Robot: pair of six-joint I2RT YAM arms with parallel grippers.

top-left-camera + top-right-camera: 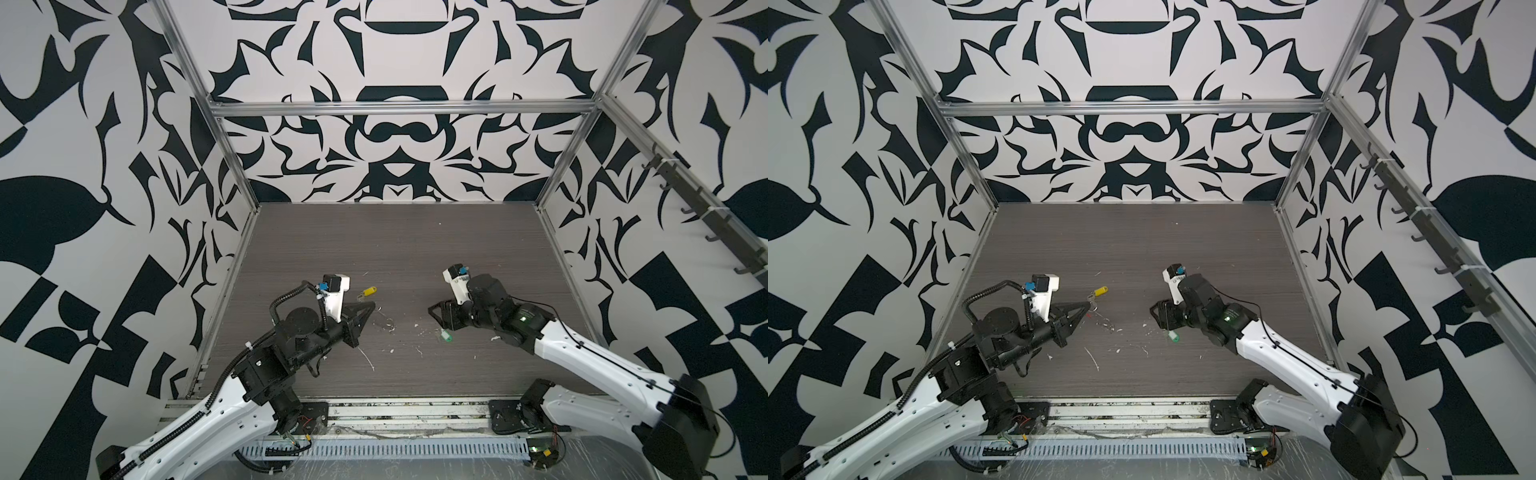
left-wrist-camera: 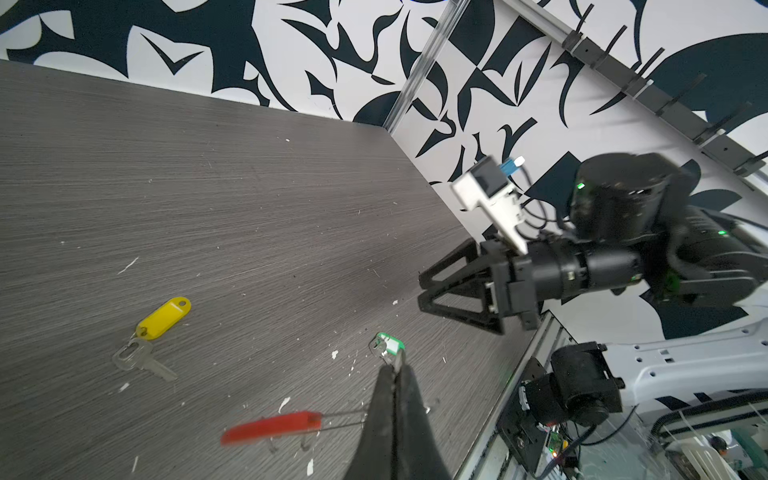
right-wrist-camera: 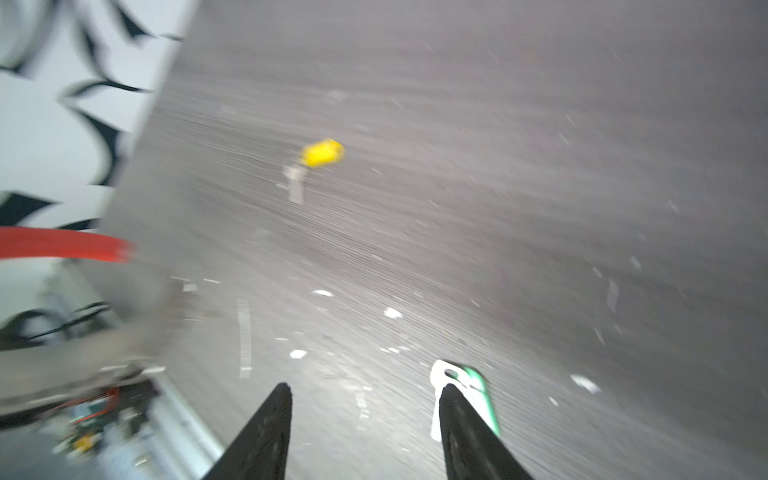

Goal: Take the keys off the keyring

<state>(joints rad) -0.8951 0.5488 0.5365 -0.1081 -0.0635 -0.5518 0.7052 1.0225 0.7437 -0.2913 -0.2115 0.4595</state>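
Now my left jaws pinch shut on the keyring wire, left of centre in both top views. My right jaws stand wide, with the green key loose on the table just below them. The yellow key lies nearer my left jaws.

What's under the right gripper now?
The green tag, beside one finger of the open right gripper, over the table. That finger covers part of the tag; whether it touches the table is unclear.
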